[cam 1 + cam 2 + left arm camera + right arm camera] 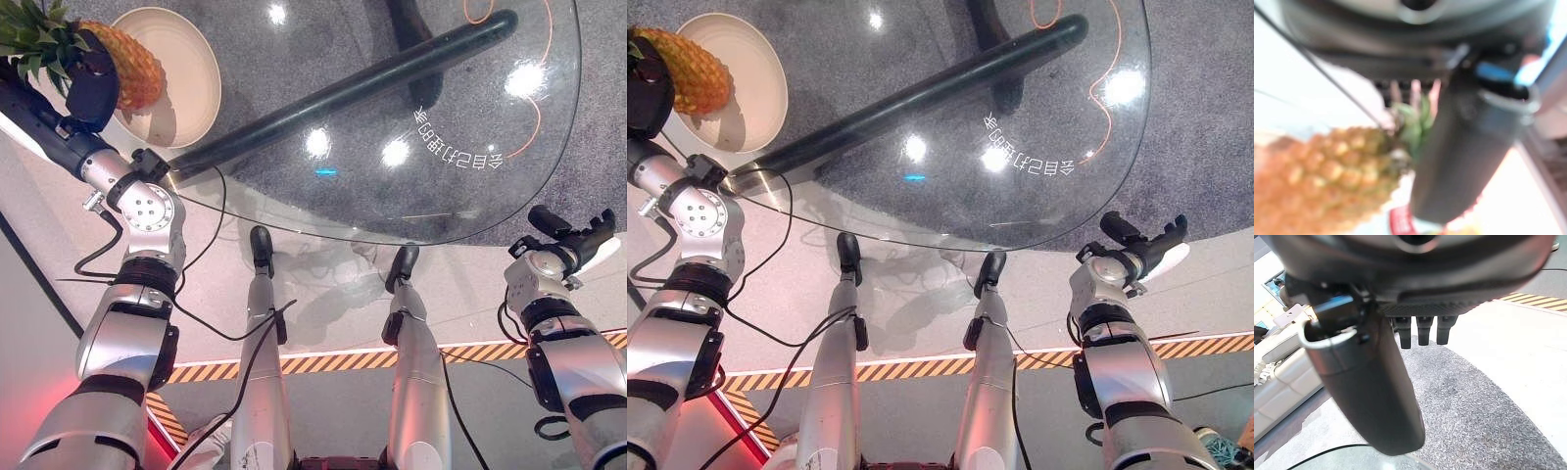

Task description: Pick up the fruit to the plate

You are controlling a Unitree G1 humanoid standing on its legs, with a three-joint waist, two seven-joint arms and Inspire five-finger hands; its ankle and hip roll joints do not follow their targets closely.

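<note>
A pineapple (134, 62) stands upright on the cream plate (193, 73) at the far left of the glass table, its green crown (34, 34) reaching past the plate's rim. My left hand (93, 83) is open beside the fruit where the crown meets the body. In the left wrist view the thumb (1464, 147) is beside the pineapple (1327, 181), and the fingers sit behind the leaves. My right hand (573, 240) hangs off the table's near right edge, with relaxed straight fingers (1420, 330) and nothing in it.
The round glass table (392, 235) rests on a long dark bar (343, 93) running diagonally beneath it, over grey carpet. Yellow-black striped tape (323, 360) crosses the floor close to me. A pale sofa (1278, 367) appears in the right wrist view.
</note>
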